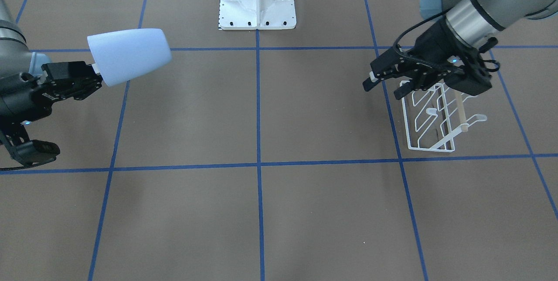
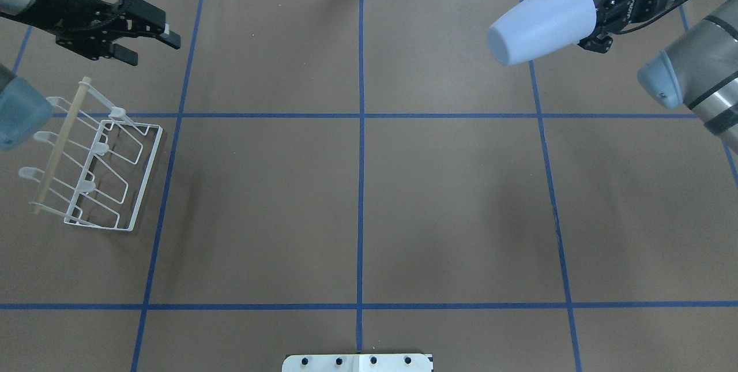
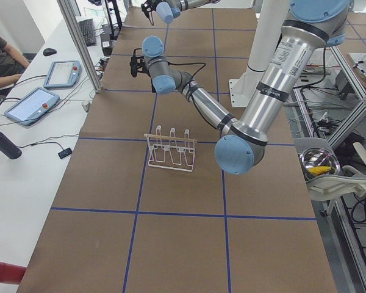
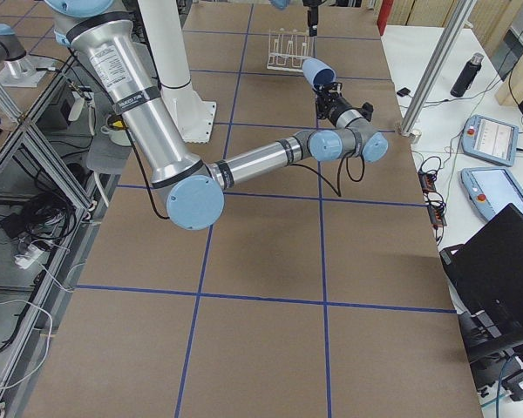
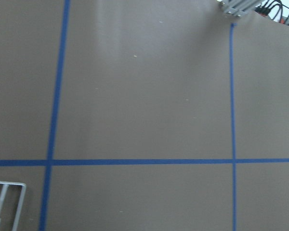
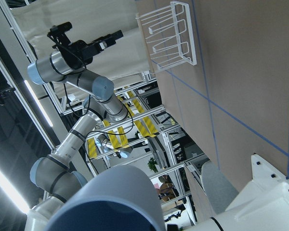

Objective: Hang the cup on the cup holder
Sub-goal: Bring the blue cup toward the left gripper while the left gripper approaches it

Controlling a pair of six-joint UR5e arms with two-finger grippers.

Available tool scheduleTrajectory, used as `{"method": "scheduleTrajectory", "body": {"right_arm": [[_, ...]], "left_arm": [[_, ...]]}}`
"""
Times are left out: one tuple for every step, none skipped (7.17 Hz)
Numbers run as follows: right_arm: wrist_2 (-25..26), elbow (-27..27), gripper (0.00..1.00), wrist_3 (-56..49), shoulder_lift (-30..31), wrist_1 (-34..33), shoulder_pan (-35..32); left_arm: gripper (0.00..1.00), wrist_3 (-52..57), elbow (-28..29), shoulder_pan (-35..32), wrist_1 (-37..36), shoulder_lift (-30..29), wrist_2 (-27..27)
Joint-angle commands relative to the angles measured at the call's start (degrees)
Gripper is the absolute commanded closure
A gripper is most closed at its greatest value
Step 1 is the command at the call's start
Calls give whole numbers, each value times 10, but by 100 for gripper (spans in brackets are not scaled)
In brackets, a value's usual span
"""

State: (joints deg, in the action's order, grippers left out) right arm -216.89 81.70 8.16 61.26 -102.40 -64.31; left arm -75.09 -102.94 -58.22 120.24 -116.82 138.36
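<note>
My right gripper (image 2: 597, 17) is shut on the rim end of the pale blue cup (image 2: 542, 20) and holds it on its side above the table's far right, base pointing toward the middle. The cup also shows in the front view (image 1: 128, 54) and the right wrist view (image 6: 111, 202). The white wire cup holder (image 2: 98, 170) with its wooden rod stands on the table at the left, also in the front view (image 1: 431, 120). My left gripper (image 2: 151, 49) is open and empty, hovering just beyond the holder's far end (image 1: 383, 88).
The white robot pedestal base (image 1: 257, 2) sits at the table's near middle edge. Blue tape lines (image 2: 360, 187) grid the brown table. Tablets (image 3: 33, 104) and a dark bottle (image 3: 3, 143) lie on the operators' side bench.
</note>
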Motion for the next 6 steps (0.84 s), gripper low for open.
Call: {"method": "scheduleTrajectory", "body": {"right_arm": [[-26, -1, 100, -63, -19, -80, 26], [-34, -1, 100, -84, -29, -118, 37], [-53, -1, 100, -85, -31, -139, 44], [-72, -1, 100, -85, -44, -174, 52], [-74, -1, 100, -89, -56, -204, 60], [-92, -11, 100, -112, -79, -240, 72]], "left_arm": [[2, -163, 30, 17, 163, -24, -13], [2, -250, 49, 27, 246, -31, -49], [2, -332, 60, 45, 313, -39, -95], [2, -401, 60, 74, 362, -44, -159], [2, -466, 60, 96, 413, -45, -220], [3, -525, 69, 114, 458, -51, -279]]}}
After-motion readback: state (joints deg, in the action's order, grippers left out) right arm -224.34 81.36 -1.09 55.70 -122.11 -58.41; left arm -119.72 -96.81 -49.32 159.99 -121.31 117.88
